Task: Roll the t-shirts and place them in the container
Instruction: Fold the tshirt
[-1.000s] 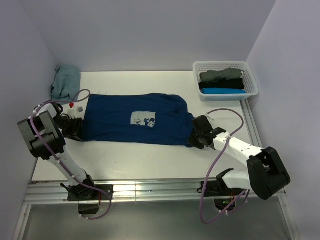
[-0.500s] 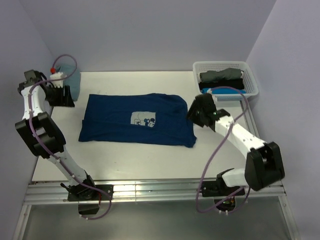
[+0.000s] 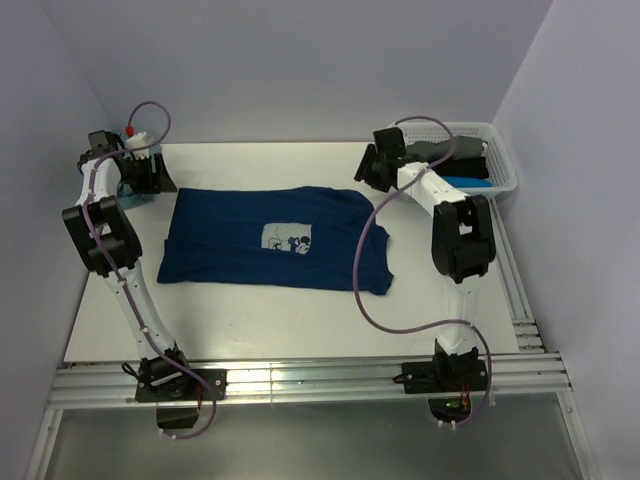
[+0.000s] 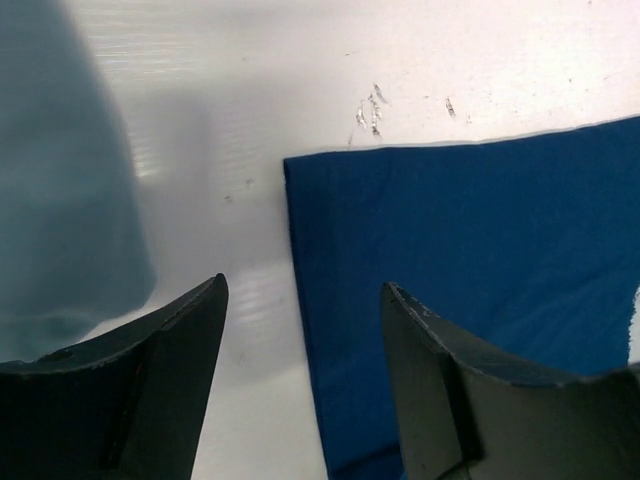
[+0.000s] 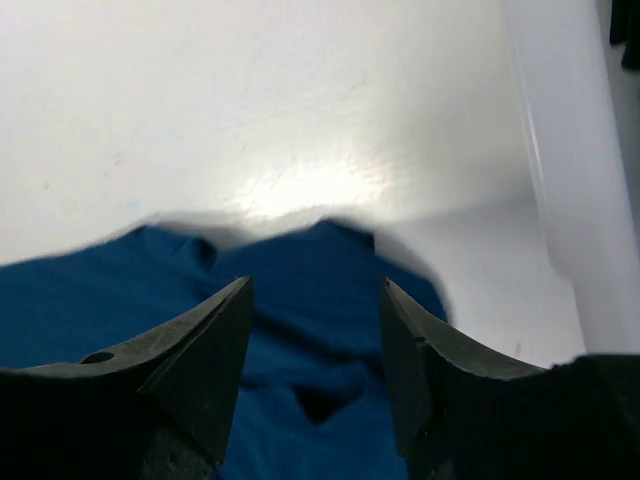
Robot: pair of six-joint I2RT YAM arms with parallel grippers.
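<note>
1. Two arms reach to the far side of the table (image 3: pixel 300 320), one toward each far corner, and neither holds anything.
2. One dark navy t-shirt (image 3: pixel 230 240) lies spread flat across the middle of the table. Its small white print (image 3: pixel 287 237) faces up, and its right end is rumpled.
3. The left gripper (image 3: pixel 150 178) hangs near the far left corner. In the left wrist view, the left gripper (image 4: pixel 302 300) has its jaws wide apart and empty. It sits above the shirt's far left corner (image 4: pixel 292 165), clear of the cloth.
4. A pale teal shirt (image 4: pixel 60 200) lies just to the left of that gripper, near the navy one but not touching it.
5. The right gripper (image 3: pixel 370 168) is near the far edge, just left of the white lattice basket (image 3: pixel 505 155). From the right wrist, the right gripper (image 5: pixel 315 290) is spread wide with nothing between its jaws, above the rumpled navy cloth (image 5: pixel 100 290).
6. The basket stands in the far right corner. It holds a grey shirt (image 3: pixel 450 150), a black shirt (image 3: pixel 478 168) and a bright blue shirt (image 3: pixel 468 182), all folded or rolled.
</note>
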